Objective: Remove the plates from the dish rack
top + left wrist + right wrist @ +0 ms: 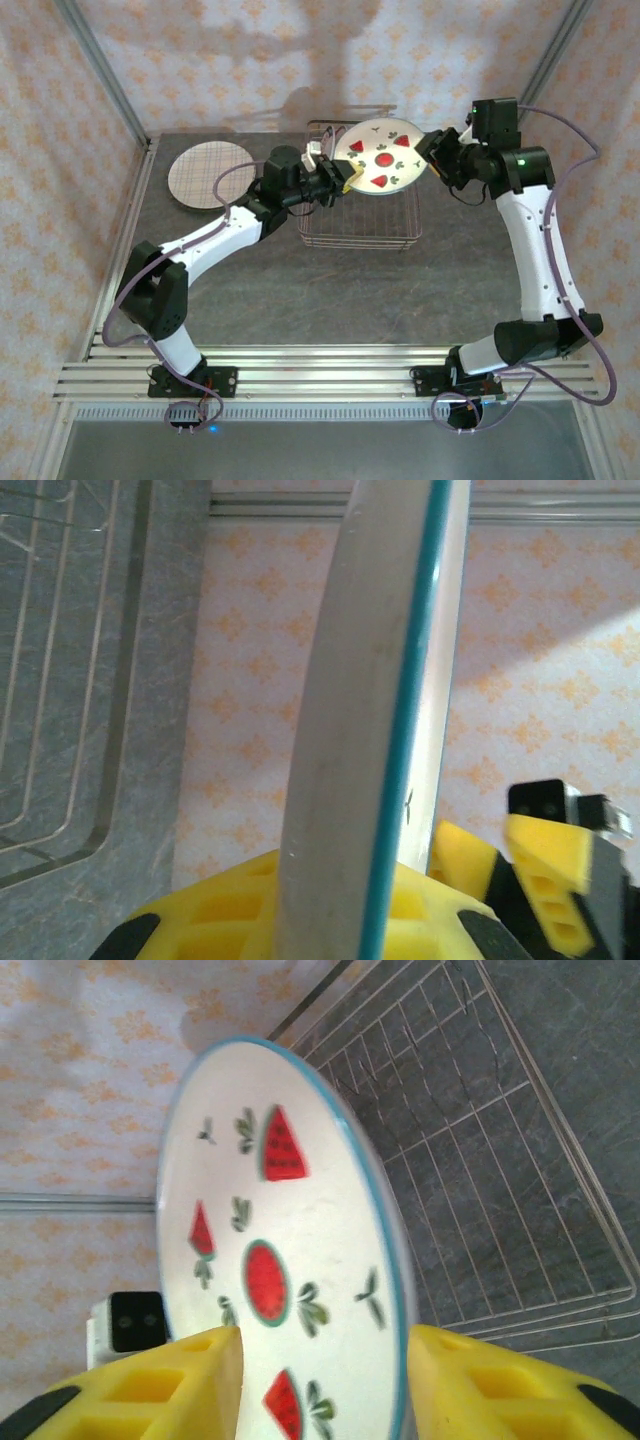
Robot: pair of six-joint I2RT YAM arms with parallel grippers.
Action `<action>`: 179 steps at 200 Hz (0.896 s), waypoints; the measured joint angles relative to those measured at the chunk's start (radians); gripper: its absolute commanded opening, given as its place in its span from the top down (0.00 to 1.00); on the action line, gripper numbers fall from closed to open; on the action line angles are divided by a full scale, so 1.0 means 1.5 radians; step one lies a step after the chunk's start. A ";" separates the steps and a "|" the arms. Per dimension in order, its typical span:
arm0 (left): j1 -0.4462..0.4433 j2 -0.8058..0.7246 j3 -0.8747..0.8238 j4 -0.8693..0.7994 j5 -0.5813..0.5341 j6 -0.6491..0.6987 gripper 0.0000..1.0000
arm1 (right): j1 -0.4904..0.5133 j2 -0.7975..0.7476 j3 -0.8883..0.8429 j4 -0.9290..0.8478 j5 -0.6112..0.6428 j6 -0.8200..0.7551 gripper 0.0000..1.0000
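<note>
Above the seemingly bare dish rack (360, 228), left fingers (220, 915) were clamped on the watermelon plate (385, 158), right fingers (170, 1390) apart astride its rim; one plaid plate (208, 175) lay on the tabletop (350, 295).

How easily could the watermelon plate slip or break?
Probably stiff: the plate shows no bend though the left gripper pinches only its rim. Its shiny glaze looks slippery, so it might slide. Likely breakable if it fell onto the rack.
</note>
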 measured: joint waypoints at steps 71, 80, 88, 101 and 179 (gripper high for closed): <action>0.033 -0.048 -0.051 -0.040 -0.002 0.001 1.00 | 0.004 -0.098 -0.047 0.069 0.032 -0.046 0.41; 0.041 -0.062 -0.057 -0.045 -0.002 0.002 1.00 | 0.007 -0.114 -0.061 0.080 0.033 -0.059 0.40; 0.047 -0.075 -0.062 -0.050 -0.002 0.003 1.00 | 0.012 -0.126 -0.072 0.092 0.035 -0.074 0.40; 0.058 -0.096 -0.070 -0.055 -0.002 0.006 1.00 | 0.023 -0.143 -0.090 0.114 0.039 -0.099 0.40; 0.123 -0.209 -0.147 -0.117 -0.002 0.037 1.00 | 0.194 -0.247 -0.239 0.275 0.070 -0.376 0.18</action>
